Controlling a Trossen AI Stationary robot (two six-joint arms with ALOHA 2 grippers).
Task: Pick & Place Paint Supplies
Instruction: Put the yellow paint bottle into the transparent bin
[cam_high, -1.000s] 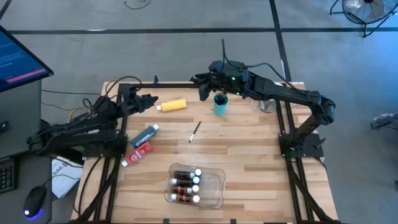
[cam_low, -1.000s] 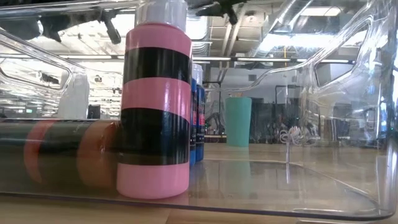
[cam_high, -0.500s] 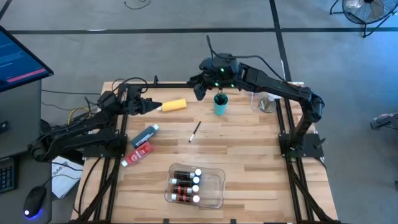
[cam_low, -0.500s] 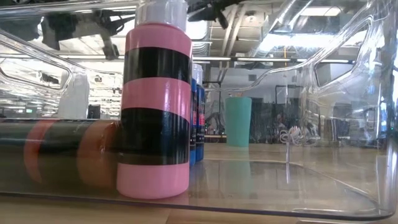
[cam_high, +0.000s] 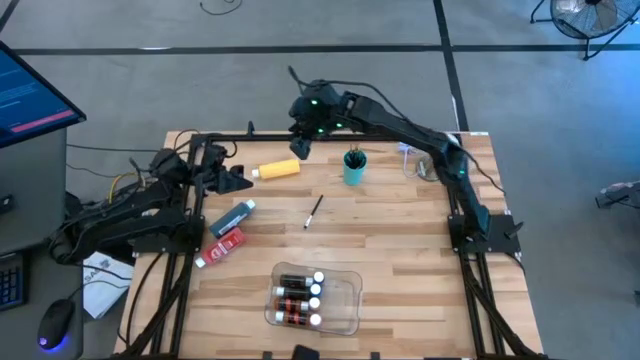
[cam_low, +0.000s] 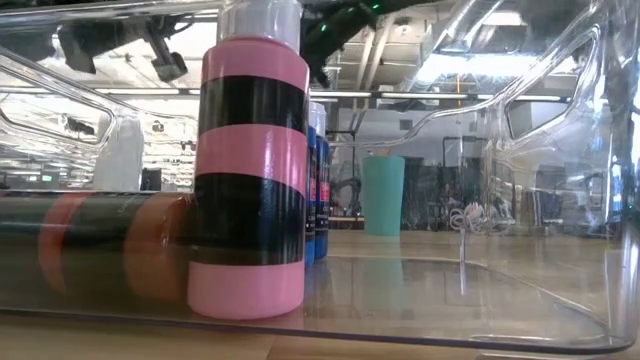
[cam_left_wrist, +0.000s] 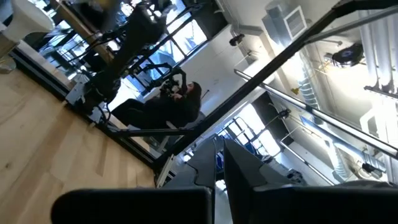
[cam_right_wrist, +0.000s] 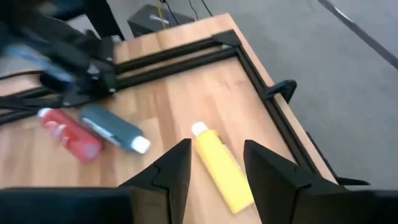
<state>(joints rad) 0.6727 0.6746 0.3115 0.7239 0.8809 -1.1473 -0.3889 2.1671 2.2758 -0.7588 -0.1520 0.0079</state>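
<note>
A yellow bottle with a white cap lies on its side near the table's far edge. My right gripper hovers open above its right end. In the right wrist view the bottle shows below and between the two fingers, untouched. My left gripper is shut on nothing just left of the bottle. A grey-blue tube and a red tube lie flat at the left. A loose brush lies mid-table. The teal cup holds brushes upright.
A clear tray near the front edge holds several white-capped bottles. In the low view one of them, pink and black, stands upright. Black frame rails run along the left and far edges. A small clear object sits at the far right.
My right gripper has swung from above the teal cup toward the table's left, sinking and tipping downward, and now hangs over the yellow bottle. My left gripper has turned a little in place and stays shut. Nothing on the table has moved.
</note>
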